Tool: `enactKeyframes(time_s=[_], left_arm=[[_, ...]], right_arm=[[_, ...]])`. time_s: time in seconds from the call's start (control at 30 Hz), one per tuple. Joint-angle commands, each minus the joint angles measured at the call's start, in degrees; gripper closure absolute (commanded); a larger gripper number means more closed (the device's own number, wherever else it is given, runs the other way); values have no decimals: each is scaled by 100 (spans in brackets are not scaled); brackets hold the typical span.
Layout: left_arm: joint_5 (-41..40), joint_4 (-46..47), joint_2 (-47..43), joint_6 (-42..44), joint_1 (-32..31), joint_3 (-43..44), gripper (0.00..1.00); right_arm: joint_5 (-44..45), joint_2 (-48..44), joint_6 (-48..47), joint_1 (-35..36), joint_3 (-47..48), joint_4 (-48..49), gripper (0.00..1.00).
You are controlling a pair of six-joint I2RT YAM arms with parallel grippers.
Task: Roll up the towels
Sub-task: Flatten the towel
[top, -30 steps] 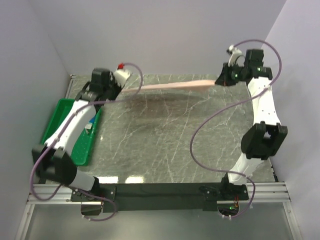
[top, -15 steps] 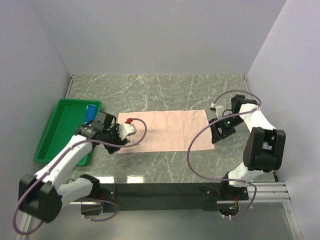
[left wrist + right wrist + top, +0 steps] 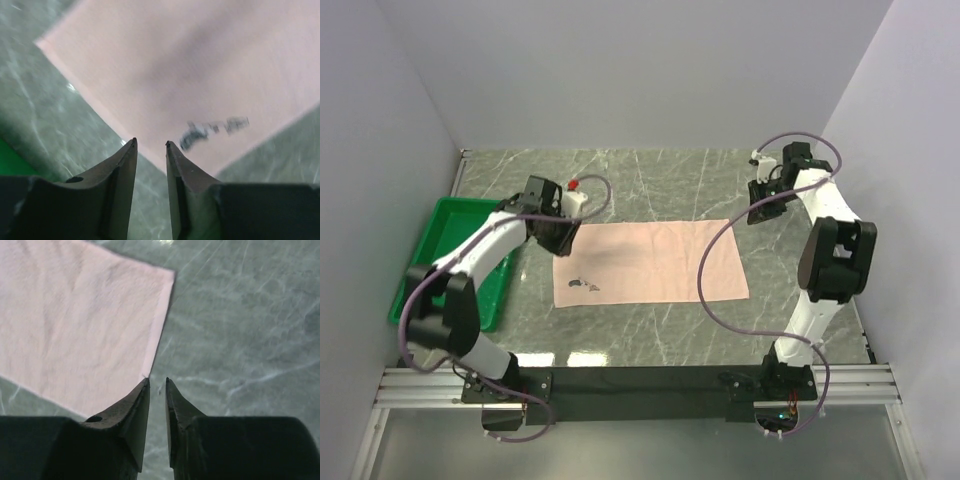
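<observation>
Top external: left claw (image 3: 560, 237) and right claw (image 3: 757, 213), narrowly parted, flank the pink towel (image 3: 650, 262).

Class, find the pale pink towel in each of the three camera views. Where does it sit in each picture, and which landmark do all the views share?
Top external: the pale salmon-pink cloth towel lies spread flat in the middle of the picture.
Left wrist: it fills the upper right.
Right wrist: it fills the upper left, with one corner near top centre.
Shared landmark: the green-grey marbled tabletop around the towel.
</observation>
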Motion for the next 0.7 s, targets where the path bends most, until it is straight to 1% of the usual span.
enactKeyframes(time_s=[0.0,0.13,0.23,0.27,0.33,0.37,0.47,0.6,0.67], left_arm=[[-169,501,535,-916,218,773,65],[-433,642,1333,-1031,350,1204,67],[-618,607,1843,-1171,517,1573,68],[-670,581,1950,-1198,553,1748,69],[-706,545,2187,-1189,641,1881,69],[-758,545,2249,-1181,658,1960,69],[-741,580,2425,-1119,693,2092,69],[-662,590,2785,-1145,694,2321,70],[-671,589,2900,-1163,694,2382,71]], right_arm=[[249,329,634,181,428,560,74],[372,663,862,436,604,946,76],[477,989,1038,621,797,1043,78],[556,1137,1065,691,824,1052,79],[609,1253,1118,692,859,1088,79],[662,1349,1135,831,859,1096,80],[820,1507,1197,911,876,1202,80],[1083,1850,1346,964,1209,1079,86],[1189,1991,1381,964,1316,983,87]])
